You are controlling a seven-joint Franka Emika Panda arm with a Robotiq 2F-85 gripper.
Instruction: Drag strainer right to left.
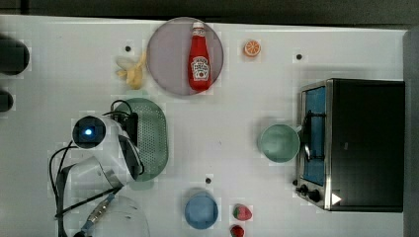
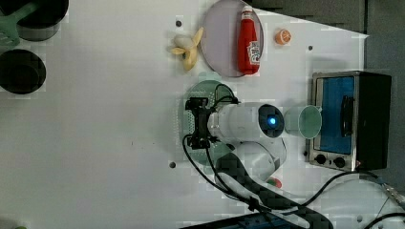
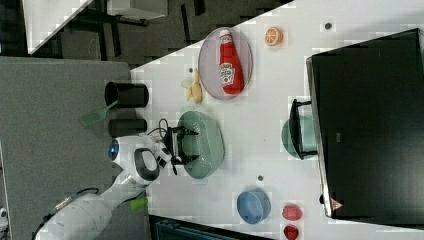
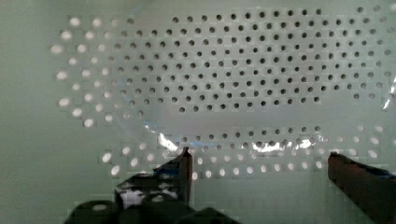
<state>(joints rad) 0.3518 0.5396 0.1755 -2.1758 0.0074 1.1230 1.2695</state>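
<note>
Wide-spread gripper (image 4: 259, 161) inside strainer (image 4: 233, 70), near its wall

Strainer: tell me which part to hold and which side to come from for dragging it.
Hook the strainer by a long side wall, coming from straight above: it lies flat and open-topped, too wide to span. The open gripper already hangs inside over the perforated floor.

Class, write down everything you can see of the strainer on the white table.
The strainer is a pale green oval colander, plastic by its look, with a wide rim and a bottom dotted with small holes. It sits upright on the white table, just below the lilac plate in the top view. The gripper hangs over its basin, jaws open.
</note>
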